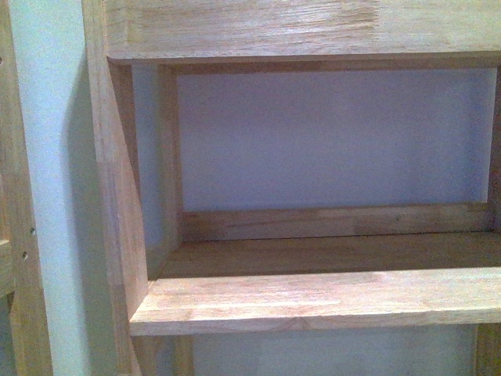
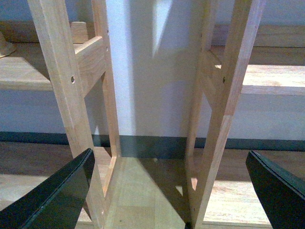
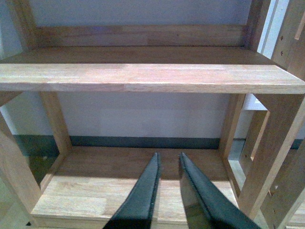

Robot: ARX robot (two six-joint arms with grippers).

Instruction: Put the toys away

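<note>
Looking across all three feeds, I cannot find the plush toy anywhere; no view shows it, so I cannot say where it is. The front view gives me only a bare wooden shelf board point(image 1: 313, 301) with a pale wall point(image 1: 329, 137) behind it, and neither arm appears there.

My left gripper point(image 2: 169, 191) has its fingers point(image 2: 62, 195) spread wide with nothing between them. It faces the gap between two shelf units, framed by a near upright point(image 2: 62, 95) on one side and another post point(image 2: 233, 95) on the other, with the dark baseboard point(image 2: 152, 145) at the foot of the wall. My right gripper point(image 3: 167, 191) has its jaws drawn almost together, only a thin slit between, and holds nothing. It points into the lower compartment point(image 3: 124, 191) beneath a middle shelf point(image 3: 143, 78).

Only the left wrist view shows a sliver of some pale rounded object point(image 2: 5, 44) on a far shelf at the frame edge, too cropped to identify. Both wrist views show the bottom compartment.

I judge a soft toy of that kind will be light and squashy, not fragile, and slow to slip. I would pinch it across the rounded body, not by an ear, so that it does not dangle.
</note>
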